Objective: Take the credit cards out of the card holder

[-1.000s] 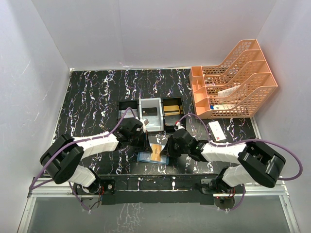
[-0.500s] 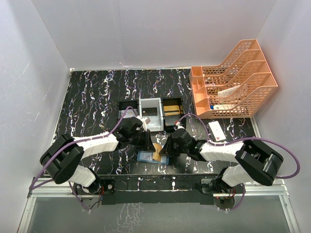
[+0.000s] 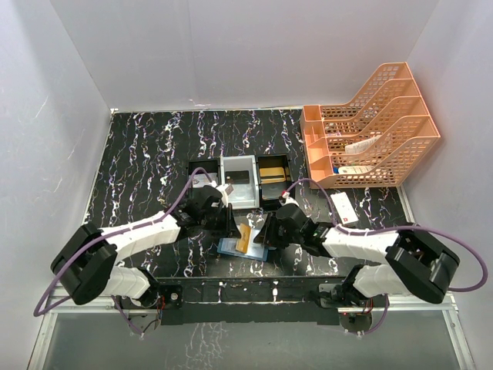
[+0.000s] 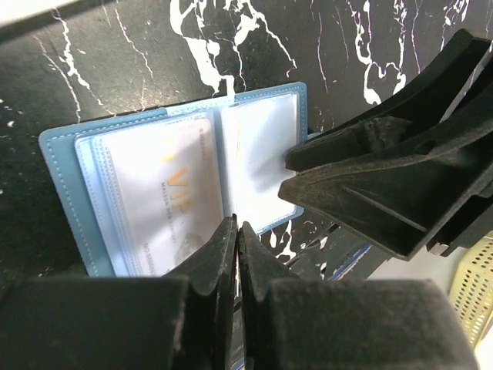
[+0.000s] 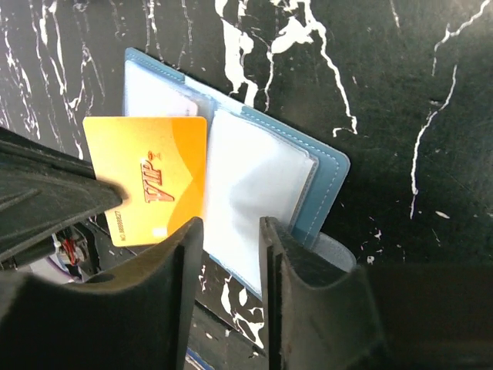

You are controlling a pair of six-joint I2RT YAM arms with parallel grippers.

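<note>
Tray (image 3: pixel 239 159) close behind card holder (image 3: pixel 228 248)

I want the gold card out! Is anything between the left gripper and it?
Nothing visible does. The left gripper pinches the gold card at its edge. The right gripper is beside it, over the clear page of the card holder.

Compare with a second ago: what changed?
The left arm swung its elbow toward the near-left corner; the left claw is shut at the gold card, which looks narrower from above, seemingly tipped up. The right claw stands open over the blue card holder, which, like the orange file rack, stayed put.
</note>
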